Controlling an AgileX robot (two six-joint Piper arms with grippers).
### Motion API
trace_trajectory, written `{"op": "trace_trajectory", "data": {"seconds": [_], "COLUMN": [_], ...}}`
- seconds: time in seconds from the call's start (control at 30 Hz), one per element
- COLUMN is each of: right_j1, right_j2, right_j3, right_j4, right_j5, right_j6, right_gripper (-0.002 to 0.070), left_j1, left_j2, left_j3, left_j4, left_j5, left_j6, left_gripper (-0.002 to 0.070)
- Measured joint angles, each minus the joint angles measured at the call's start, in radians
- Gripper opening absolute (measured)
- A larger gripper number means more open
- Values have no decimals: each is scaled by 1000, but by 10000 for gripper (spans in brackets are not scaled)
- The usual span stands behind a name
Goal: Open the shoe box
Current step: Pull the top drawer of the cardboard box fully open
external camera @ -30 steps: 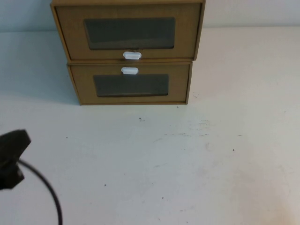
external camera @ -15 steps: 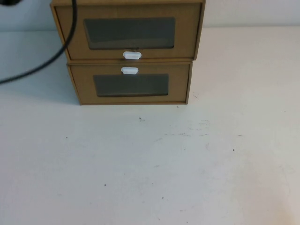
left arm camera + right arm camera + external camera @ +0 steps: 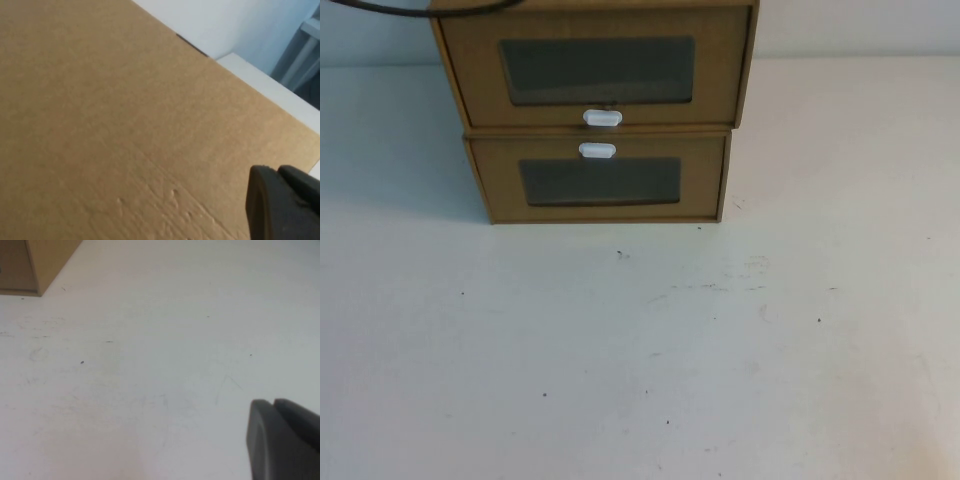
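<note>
Left claw (image 3: 276, 172), closed, hangs close over the upper shoe box's (image 3: 125, 115) brown top; right claw (image 3: 274, 405), closed and empty, hangs above the table (image 3: 150, 390); the upper box rests on the lower shoe box (image 3: 600, 180), both shut, upper centre of the high view.

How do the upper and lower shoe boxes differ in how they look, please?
The upper shoe box looks wider than the lower shoe box beneath it. The upper tab sits below the upper window; the lower tab sits above the lower window. Both are brown and closed. The left pincer hovers over the upper box's top, the right pincer over the table, both shut.
</note>
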Motion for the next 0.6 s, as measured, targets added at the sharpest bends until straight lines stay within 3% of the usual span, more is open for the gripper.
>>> {"op": "trace_trajectory", "data": {"seconds": [0.23, 0.6], "right_j1": [0, 0], "right_j2": [0, 0], "right_j3": [0, 0], "right_j4": [0, 0], "right_j5": [0, 0], "right_j6": [0, 0], "right_gripper": [-13, -14], "left_j1": [-89, -103], "left_j2": [113, 168], "left_j3": [-76, -84], "left_j4": [122, 153], "left_j5": [16, 18], "left_j6": [-25, -41], "left_gripper": [-5, -5]}}
